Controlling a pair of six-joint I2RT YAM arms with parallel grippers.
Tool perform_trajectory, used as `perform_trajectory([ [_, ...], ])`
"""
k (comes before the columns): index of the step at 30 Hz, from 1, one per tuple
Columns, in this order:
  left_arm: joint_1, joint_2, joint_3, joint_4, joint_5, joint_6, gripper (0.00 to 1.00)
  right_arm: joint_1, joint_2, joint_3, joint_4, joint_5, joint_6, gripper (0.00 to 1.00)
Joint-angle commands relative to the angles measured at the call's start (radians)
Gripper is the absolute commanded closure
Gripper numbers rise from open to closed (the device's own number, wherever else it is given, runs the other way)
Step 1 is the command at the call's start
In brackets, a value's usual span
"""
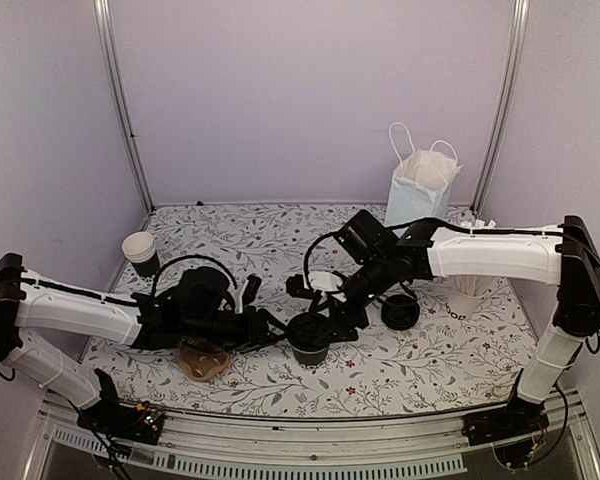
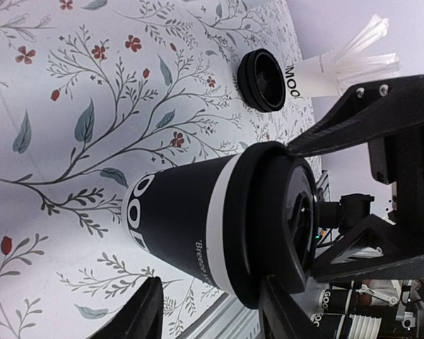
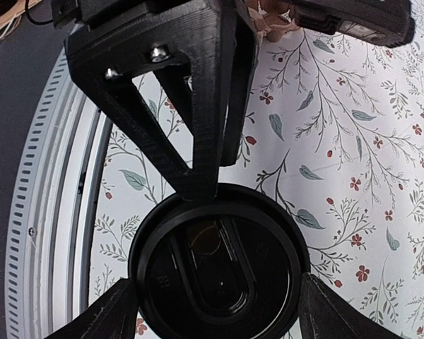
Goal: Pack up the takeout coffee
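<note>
Black takeout cup (image 1: 309, 343) with black lid (image 3: 219, 267) on, upright on floral table (image 1: 400, 370), near centre. Left gripper (image 1: 280, 333) comes in from the left, fingers beside the cup body. Right gripper (image 1: 325, 328) over the lid, jaws spread wide, fingertips (image 3: 102, 314) outside the lid rim; contact unclear. Second black lid (image 1: 400, 312) just right of cup. Pale-blue bag (image 1: 417, 190) at the back, right of centre. White cup of stirrers (image 1: 468, 292) right. Brown carrier (image 1: 202, 360) near left. Small cup (image 1: 140, 251) far left.

A lab test booth: plain lilac walls (image 1: 310, 100); metal frame posts (image 1: 120, 100); floral tablecloth (image 1: 250, 235).
</note>
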Motion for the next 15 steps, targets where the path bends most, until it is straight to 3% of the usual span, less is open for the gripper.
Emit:
perform_trajectory([
  [1,0.013,0.056,0.008,-0.088,0.007,0.022,0.54,0.042,0.048,-0.02,0.024,0.052,-0.047,0.22],
  [3,0.014,0.08,0.008,-0.108,0.018,0.025,0.59,0.045,0.056,-0.038,0.034,0.057,-0.051,0.26],
  [7,0.02,0.16,0.008,-0.27,-0.022,0.054,0.79,0.045,0.07,-0.082,0.05,0.065,-0.059,0.36],
  [15,0.031,0.301,-0.027,-0.251,0.037,0.065,0.83,0.045,0.089,-0.163,0.075,0.048,-0.055,0.42],
])
